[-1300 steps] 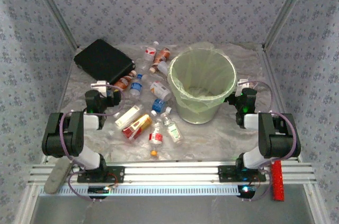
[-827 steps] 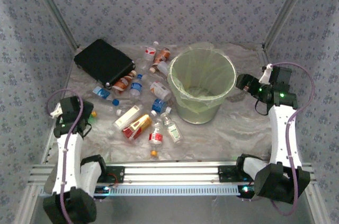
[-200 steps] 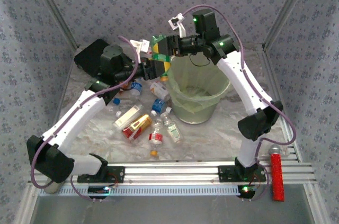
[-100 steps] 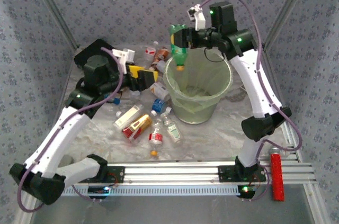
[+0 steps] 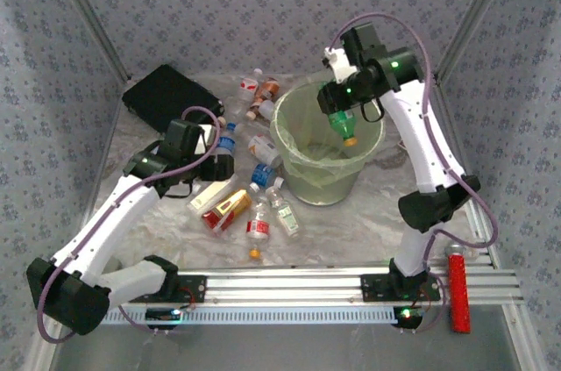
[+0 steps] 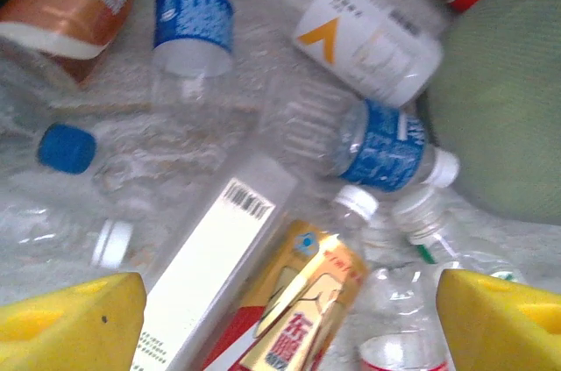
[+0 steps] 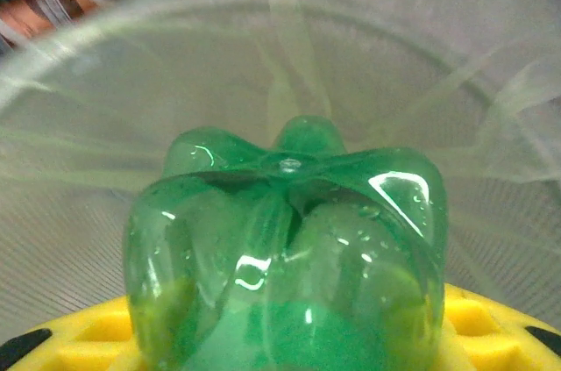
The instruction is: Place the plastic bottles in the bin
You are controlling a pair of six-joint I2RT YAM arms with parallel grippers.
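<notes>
My right gripper (image 5: pixel 337 101) is shut on a green plastic bottle (image 5: pixel 343 122), held cap down over the open mouth of the pale green bin (image 5: pixel 302 180). In the right wrist view the bottle's base (image 7: pixel 285 239) sits in front of the bin's lined inside (image 7: pixel 368 55), with the gripper's fingers on either side of it. My left gripper (image 5: pixel 210 163) hangs open over loose bottles left of the bin. Between its yellow fingertips (image 6: pixel 74 323) of the gripper (image 6: pixel 285 336) lie a gold-and-red labelled bottle (image 6: pixel 302 305) and a white-labelled one (image 6: pixel 210 270).
A flat black case (image 5: pixel 171 101) lies at the back left. More bottles are scattered behind (image 5: pixel 263 95) and in front (image 5: pixel 259 226) of the left gripper. A red-handled tool (image 5: pixel 458 288) rests by the front rail at the right.
The left gripper let go of the green bottle, opened and drew back down to the left over the loose bottles. The right gripper carried the green bottle rightward over the bin.
</notes>
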